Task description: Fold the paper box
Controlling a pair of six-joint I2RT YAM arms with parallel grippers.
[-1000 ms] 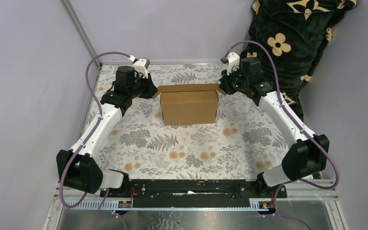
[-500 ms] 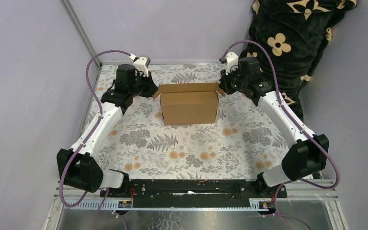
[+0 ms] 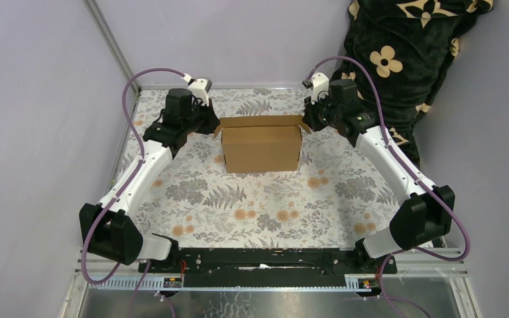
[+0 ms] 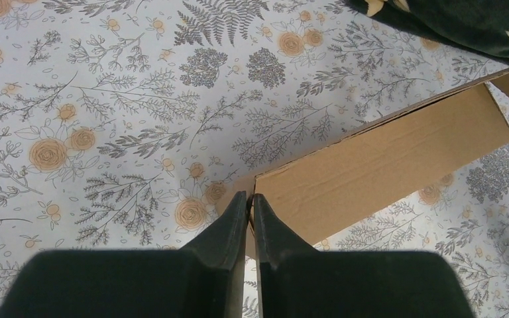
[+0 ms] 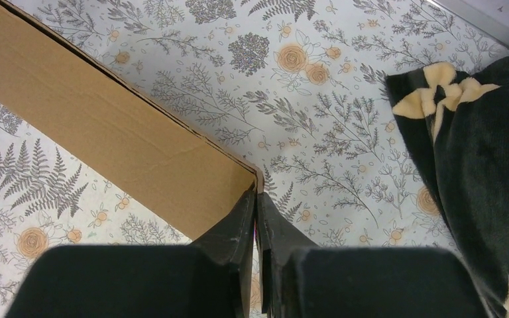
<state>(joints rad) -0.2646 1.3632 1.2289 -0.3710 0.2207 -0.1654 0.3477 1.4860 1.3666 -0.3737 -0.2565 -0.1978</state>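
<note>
The paper box [image 3: 262, 149] is plain brown cardboard, standing at the back middle of the table with a panel folded down over its top and a flap raised behind. My left gripper [image 3: 213, 126] is at the box's left end and my right gripper [image 3: 307, 122] at its right end. In the left wrist view the left gripper [image 4: 248, 197] is shut on a thin cardboard edge at the corner of the paper box [image 4: 384, 159]. In the right wrist view the right gripper [image 5: 256, 195] is likewise shut on the corner edge of the paper box [image 5: 106, 126].
A floral cloth [image 3: 258, 205] covers the table. A dark blanket with pale flowers [image 3: 404, 53] hangs at the back right, close behind the right arm, and its edge lies on the cloth [image 5: 477, 146]. Walls run along the left and back.
Both grippers have closed a little further on the box's end corners. The left wrist has shifted slightly right and the right wrist turned slightly. The box has stayed in place.
</note>
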